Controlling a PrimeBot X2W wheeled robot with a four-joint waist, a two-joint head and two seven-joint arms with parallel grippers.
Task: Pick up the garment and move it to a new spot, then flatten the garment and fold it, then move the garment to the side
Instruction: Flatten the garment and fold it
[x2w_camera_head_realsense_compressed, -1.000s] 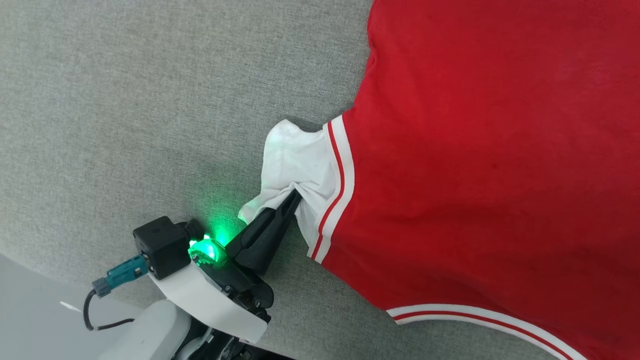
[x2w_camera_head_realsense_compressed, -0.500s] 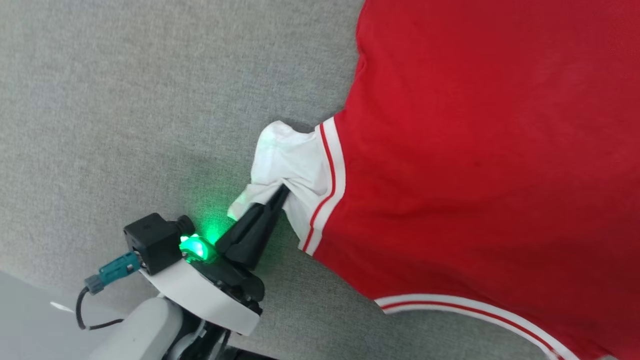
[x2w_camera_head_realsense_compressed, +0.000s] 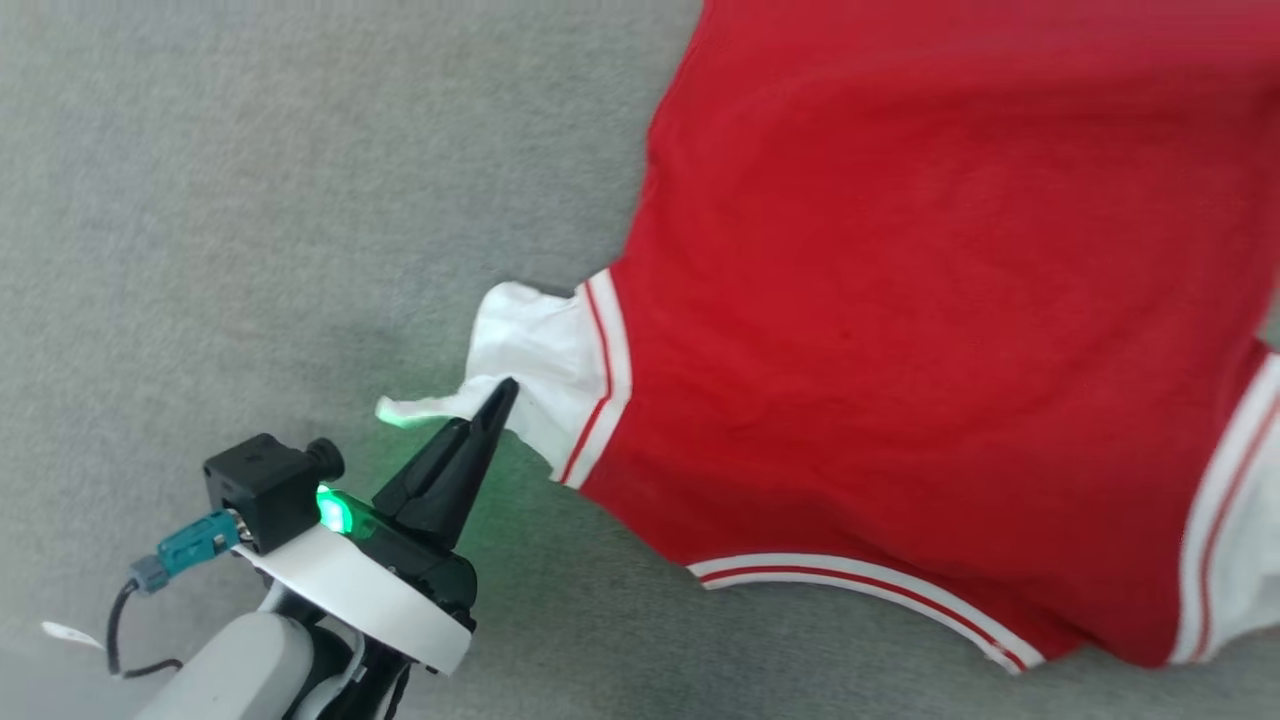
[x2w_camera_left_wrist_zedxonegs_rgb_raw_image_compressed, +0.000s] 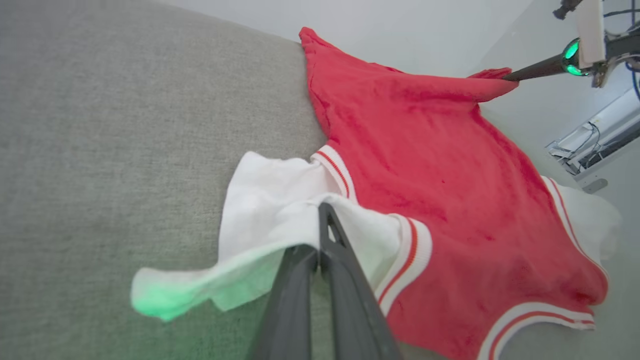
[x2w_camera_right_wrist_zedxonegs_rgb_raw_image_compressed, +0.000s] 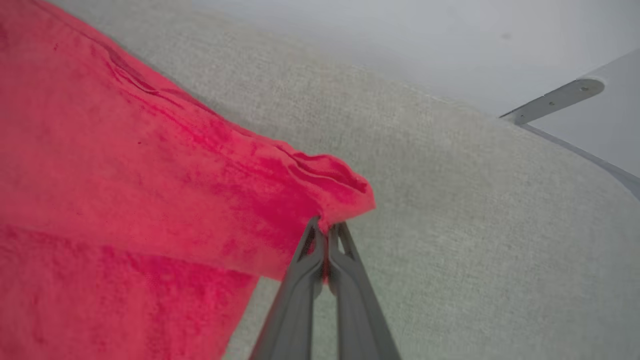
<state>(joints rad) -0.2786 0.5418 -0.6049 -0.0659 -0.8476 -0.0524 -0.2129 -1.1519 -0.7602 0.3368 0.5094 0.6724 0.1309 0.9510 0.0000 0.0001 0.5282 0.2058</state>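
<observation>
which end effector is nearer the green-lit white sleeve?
Left. The left end effector is shut on that white sleeve itself; the right end effector is shut on a red corner of the garment, across the red body from it.

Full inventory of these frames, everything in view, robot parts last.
T-shirt: 1, bright red with white sleeves and striped trim, lying across the surface.
fabric-covered surface: 1, grey, under the T-shirt.
metal bracket: 1, grey, past the surface's edge in the right wrist view.
left gripper: 1, dark, lower left of the head view, jaws shut on a white sleeve.
right gripper: 1, dark, jaws shut on a red corner.
</observation>
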